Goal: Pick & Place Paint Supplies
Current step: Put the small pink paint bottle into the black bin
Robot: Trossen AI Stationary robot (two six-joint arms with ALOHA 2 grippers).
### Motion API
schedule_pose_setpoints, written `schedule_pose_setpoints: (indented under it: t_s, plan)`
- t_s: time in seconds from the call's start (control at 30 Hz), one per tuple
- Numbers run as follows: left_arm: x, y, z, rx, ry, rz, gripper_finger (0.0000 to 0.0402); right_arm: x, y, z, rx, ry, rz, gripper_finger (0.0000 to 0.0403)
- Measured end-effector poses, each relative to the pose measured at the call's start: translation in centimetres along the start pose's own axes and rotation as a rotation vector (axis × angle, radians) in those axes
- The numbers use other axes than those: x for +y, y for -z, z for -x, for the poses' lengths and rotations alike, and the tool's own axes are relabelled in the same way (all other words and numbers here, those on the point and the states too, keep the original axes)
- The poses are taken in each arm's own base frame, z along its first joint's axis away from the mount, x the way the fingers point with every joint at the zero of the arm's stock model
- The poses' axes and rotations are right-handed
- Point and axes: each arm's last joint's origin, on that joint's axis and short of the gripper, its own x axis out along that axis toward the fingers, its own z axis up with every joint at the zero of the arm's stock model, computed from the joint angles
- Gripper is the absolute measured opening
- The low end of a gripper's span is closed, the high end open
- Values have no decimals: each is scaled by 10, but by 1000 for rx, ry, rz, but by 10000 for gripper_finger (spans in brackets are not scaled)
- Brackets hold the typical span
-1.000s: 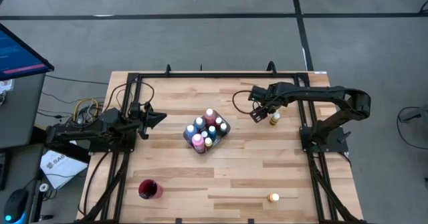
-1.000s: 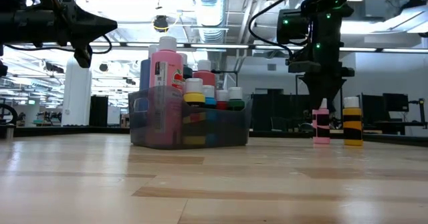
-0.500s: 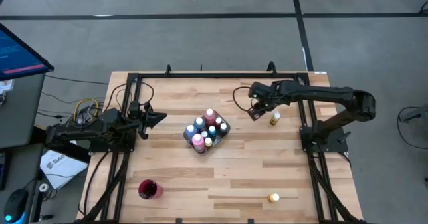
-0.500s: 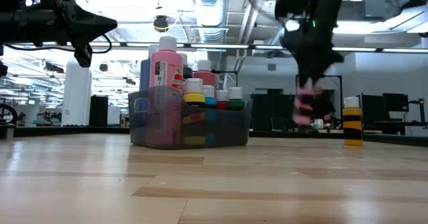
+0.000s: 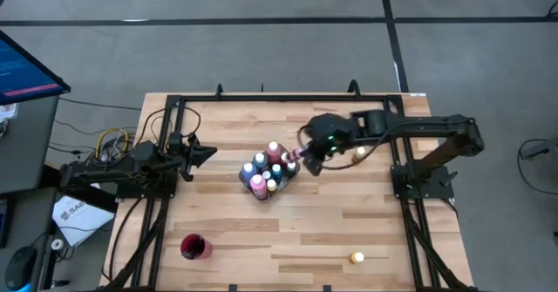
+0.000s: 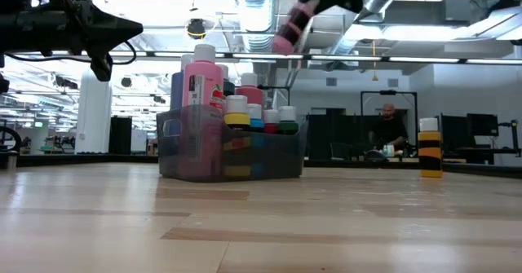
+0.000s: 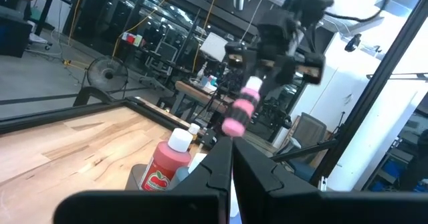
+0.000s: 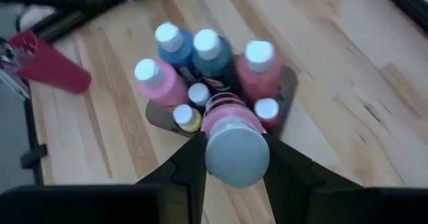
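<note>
The right gripper (image 5: 307,159) hangs in the air beside the right edge of the grey tray (image 5: 293,172), its fingers clamped on one small pink bottle (image 8: 231,140) with a pale cap. In the low view that pink bottle (image 6: 292,28) is tilted and well above the tray's contents, clear of the table. The left wrist view shows the same bottle (image 7: 242,107) lifted over the tray, held from above by the dark gripper.

The tray sits near the middle of the wooden table (image 5: 227,231) and holds bottles standing upright. From the right wrist view six caps can be counted in it: one large pink bottle (image 8: 155,80), one blue bottle (image 8: 171,42), one teal bottle (image 8: 210,51), one red bottle (image 8: 259,62), one small yellow bottle (image 8: 185,118) and one small one with a white cap (image 8: 267,110); a seventh cap (image 8: 198,93) shows in the middle, its colour unclear.

Two yellow bottles stand outside the tray: one (image 5: 360,152) just right of the right gripper, near the table's far right side, and one (image 5: 357,257) near the front right edge. One red cup (image 5: 193,247) stands upright near the front left.

The left gripper (image 5: 207,152) waits at the left of the table, fingers pressed together on nothing, pointing toward the tray
</note>
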Motion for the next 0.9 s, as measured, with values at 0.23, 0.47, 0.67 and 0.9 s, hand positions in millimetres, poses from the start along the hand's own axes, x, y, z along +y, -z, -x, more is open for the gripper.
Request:
schedule_pose_setpoints:
  t_s: [0.23,0.47,0.67,0.9]
  plan:
    - [0,0,0,-3,2,0,3,28,1,-49,150,38,136,112]
    - [0,-1,0,-9,4,1,3,37,6,-86,277,88,242,113]
    - [-1,-1,0,-13,6,2,3,33,6,-107,305,108,267,113]
    - [-1,-1,0,-14,7,2,3,29,10,-128,347,130,294,113]
